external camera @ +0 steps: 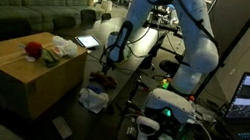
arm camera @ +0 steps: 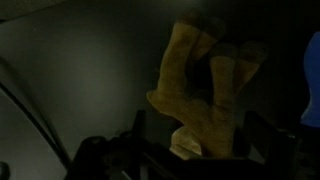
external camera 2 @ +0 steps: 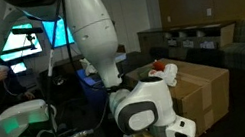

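Sits low just beside the cardboard box [external camera: 24, 69] as a tan fabric lump [arm camera: 205, 95], soft and creased, with four blunt upright lobes. Flanked by the jaws of the gripper [external camera: 111, 62], spread apart and clamping nothing. Farther out, smooth flat box top, green ribbed sofa [external camera: 23, 8], dim room with lit screens.
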Controlling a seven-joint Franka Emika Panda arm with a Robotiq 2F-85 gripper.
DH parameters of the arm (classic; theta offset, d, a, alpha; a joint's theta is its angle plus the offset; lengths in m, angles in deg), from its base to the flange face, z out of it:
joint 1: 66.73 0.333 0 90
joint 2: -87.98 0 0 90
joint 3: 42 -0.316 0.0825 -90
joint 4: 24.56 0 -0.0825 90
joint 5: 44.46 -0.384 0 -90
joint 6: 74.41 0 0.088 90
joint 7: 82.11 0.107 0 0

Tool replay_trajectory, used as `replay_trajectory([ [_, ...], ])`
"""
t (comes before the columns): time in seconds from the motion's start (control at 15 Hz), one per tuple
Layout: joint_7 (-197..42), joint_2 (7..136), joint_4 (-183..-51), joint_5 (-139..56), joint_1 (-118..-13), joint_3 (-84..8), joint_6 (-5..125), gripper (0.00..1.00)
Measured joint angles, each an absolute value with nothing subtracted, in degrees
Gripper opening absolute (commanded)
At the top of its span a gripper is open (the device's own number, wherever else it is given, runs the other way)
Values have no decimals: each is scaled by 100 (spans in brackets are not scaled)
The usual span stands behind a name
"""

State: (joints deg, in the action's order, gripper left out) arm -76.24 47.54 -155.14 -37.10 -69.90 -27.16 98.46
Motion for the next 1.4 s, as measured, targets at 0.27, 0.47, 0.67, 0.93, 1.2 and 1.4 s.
replay_trajectory([
  [0.27, -7589, 4946, -15729, -3710, -6651, -2715, 10005, 100],
  [0.47, -7493, 5102, -15986, -3712, -6289, -2714, 10120, 100],
  [0.67, -7378, 5231, -16226, -3733, -5962, -2731, 10165, 100],
  [0.93, -7304, 5408, -16544, -3949, -5716, -3018, 10192, 100],
  [1.2, -7145, 5522, -16778, -4238, -5533, -3498, 10199, 100],
  [1.4, -7017, 5529, -16869, -4466, -5455, -3872, 10237, 100],
])
